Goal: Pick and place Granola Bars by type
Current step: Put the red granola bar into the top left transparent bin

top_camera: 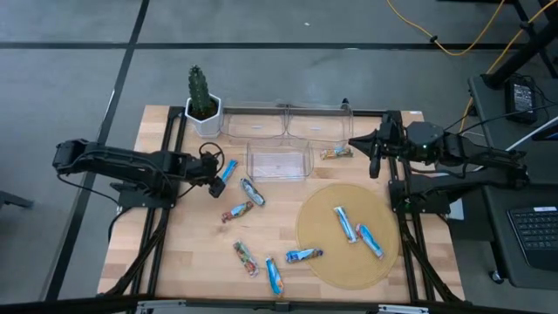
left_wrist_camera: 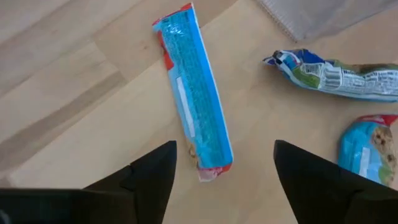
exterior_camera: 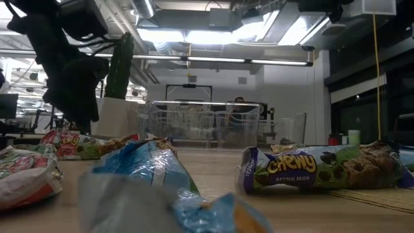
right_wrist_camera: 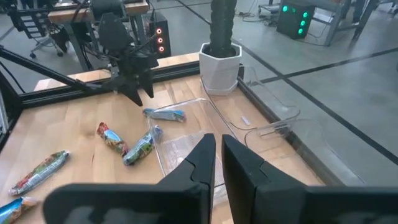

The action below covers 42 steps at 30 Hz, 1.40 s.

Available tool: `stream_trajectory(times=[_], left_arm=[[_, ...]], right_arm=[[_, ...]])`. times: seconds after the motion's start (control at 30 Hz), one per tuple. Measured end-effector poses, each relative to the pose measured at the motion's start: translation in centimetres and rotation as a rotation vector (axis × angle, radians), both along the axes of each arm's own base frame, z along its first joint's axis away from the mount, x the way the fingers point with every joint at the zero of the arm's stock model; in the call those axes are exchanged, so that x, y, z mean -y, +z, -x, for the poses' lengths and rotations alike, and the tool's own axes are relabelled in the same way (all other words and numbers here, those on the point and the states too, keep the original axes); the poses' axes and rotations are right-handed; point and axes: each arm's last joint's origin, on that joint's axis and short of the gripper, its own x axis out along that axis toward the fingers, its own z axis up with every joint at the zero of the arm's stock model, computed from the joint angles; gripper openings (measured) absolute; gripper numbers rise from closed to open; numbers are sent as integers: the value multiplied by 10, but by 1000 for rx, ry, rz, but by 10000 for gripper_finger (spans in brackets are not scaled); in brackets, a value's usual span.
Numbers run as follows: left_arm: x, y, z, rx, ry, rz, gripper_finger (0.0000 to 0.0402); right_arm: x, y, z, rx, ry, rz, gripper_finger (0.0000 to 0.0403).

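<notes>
My left gripper point(top_camera: 215, 180) hovers open over the table's left-middle. A bright blue bar point(left_wrist_camera: 195, 93) lies flat on the wood, its near end between the fingertips point(left_wrist_camera: 224, 169) but untouched. A silver-green bar point(left_wrist_camera: 339, 71) and a red-edged one point(left_wrist_camera: 367, 149) lie beside it. More bars are scattered near the front edge point(top_camera: 246, 258) point(top_camera: 275, 276) point(top_camera: 304, 255). Two blue bars point(top_camera: 345, 223) point(top_camera: 370, 241) rest on the round mat. My right gripper point(right_wrist_camera: 219, 155) is shut and holds nothing, near a greenish-gold bar point(top_camera: 336, 153).
Three clear bins stand toward the far side: two side by side point(top_camera: 253, 122) point(top_camera: 318, 122) and one in front of them point(top_camera: 279, 160). A potted cactus point(top_camera: 202, 100) sits at the far left corner. The round tan mat point(top_camera: 327, 253) covers the near right. A Chewy bar point(exterior_camera: 323, 168) lies close to the low camera.
</notes>
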Motion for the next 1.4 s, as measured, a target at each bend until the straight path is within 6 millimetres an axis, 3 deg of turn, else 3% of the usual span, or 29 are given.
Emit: stream_trajectory(times=[0.4,0.6,0.77,1.03,1.2,1.4], left_arm=[[-1,-28,-14,-45,21,6,249],[-1,-38,-21,-78,20,8,225],[-1,-40,-23,-80,25,21,164],[0,-39,-24,-70,1,70,23],[2,-11,-34,40,-92,113,12],[3,71,-36,242,-227,39,6]], right_arm=[[0,0,0,-6,6,19,32],[0,0,0,-6,6,18,32],[0,0,0,-5,5,17,32],[0,0,0,-6,5,19,32],[0,0,0,-8,7,24,32],[0,0,0,-14,13,46,32]])
